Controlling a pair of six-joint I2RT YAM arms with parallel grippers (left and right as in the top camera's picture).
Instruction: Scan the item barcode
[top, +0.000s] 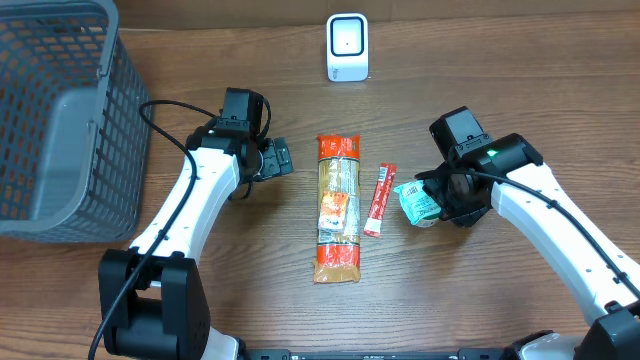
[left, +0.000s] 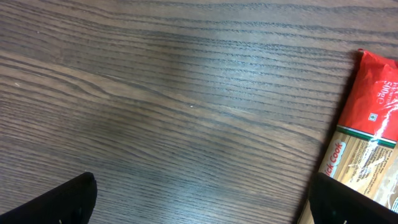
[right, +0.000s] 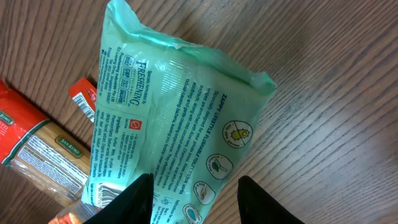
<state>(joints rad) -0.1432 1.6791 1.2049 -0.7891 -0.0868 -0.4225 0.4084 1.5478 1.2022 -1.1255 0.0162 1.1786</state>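
Green wipes packet (top: 418, 200) lay right of centre in the overhead frame, grasped by the right gripper (right: 196, 180), left gripper (left: 202, 193) released wide over bare table (top: 450, 90) left of centre, pasta pack (top: 338, 208) and red sachet (top: 379, 199) at centre, white scanner (top: 347, 47) at top centre.

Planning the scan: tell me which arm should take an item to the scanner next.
Right: the right jaws straddle the green packet, though a firm grip isn't clear. The left jaws hang wide open over bare table beside the pasta pack, holding nothing.
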